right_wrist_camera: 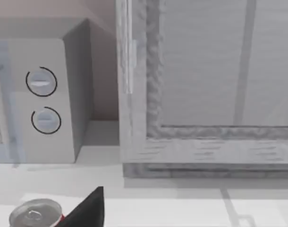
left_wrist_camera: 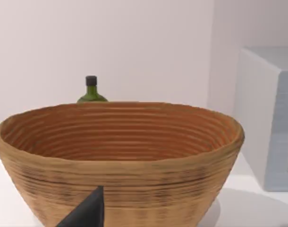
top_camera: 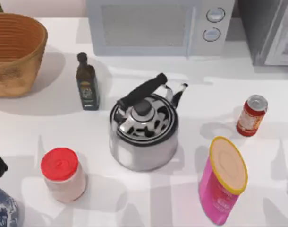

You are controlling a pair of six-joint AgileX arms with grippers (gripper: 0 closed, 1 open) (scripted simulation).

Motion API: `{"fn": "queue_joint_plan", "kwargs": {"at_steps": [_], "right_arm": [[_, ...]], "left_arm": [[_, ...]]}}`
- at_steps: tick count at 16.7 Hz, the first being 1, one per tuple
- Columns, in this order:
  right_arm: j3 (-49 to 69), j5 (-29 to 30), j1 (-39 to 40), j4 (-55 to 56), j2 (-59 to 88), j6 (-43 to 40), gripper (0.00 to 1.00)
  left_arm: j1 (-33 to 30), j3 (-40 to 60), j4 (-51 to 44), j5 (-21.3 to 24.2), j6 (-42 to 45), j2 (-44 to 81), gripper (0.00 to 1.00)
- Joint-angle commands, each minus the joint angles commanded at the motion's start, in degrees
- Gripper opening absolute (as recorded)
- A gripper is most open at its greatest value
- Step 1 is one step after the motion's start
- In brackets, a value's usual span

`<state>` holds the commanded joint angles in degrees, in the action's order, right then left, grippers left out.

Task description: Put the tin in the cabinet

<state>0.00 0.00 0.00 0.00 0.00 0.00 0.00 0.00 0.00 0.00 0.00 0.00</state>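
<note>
The tin (top_camera: 251, 115) is a slim red can with a silver top, standing upright on the right side of the white table. Its top (right_wrist_camera: 34, 215) also shows in the right wrist view, close beside a dark part of my right gripper (right_wrist_camera: 87, 210). The cabinet (top_camera: 269, 33) is a dark grey box at the back right corner. Its pale framed door (right_wrist_camera: 205, 71) faces the right wrist camera and looks closed. A dark part of my left gripper (left_wrist_camera: 87, 212) sits in front of a woven basket (left_wrist_camera: 120, 156), and nothing is seen held.
A white microwave (top_camera: 158, 26) stands at the back centre, left of the cabinet. A steel kettle (top_camera: 144, 130) sits mid-table. A pink canister (top_camera: 222, 182) stands just in front of the tin. A dark bottle (top_camera: 87, 82), a red-lidded jar (top_camera: 63, 174) and the basket (top_camera: 16, 52) occupy the left.
</note>
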Motion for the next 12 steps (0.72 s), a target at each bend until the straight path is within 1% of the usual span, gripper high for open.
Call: {"fn": "queue_joint_plan", "kwargs": {"at_steps": [3, 6, 9, 12], "right_arm": [[0.1, 0.1, 0.1, 0.4, 0.5, 0.0, 1.0], [0.6, 1.3, 1.6, 3.8, 5.5, 0.2, 1.0], [1.6, 3.6, 4.3, 10.7, 15.1, 0.6, 1.0], [2.9, 6.7, 7.8, 20.0, 27.6, 1.2, 1.0]], "left_arm": [[0.0, 0.0, 0.0, 0.0, 0.0, 0.0, 1.0], [0.0, 0.0, 0.0, 0.0, 0.0, 0.0, 1.0], [0.0, 0.0, 0.0, 0.0, 0.0, 0.0, 1.0], [0.0, 0.0, 0.0, 0.0, 0.0, 0.0, 1.0]]}}
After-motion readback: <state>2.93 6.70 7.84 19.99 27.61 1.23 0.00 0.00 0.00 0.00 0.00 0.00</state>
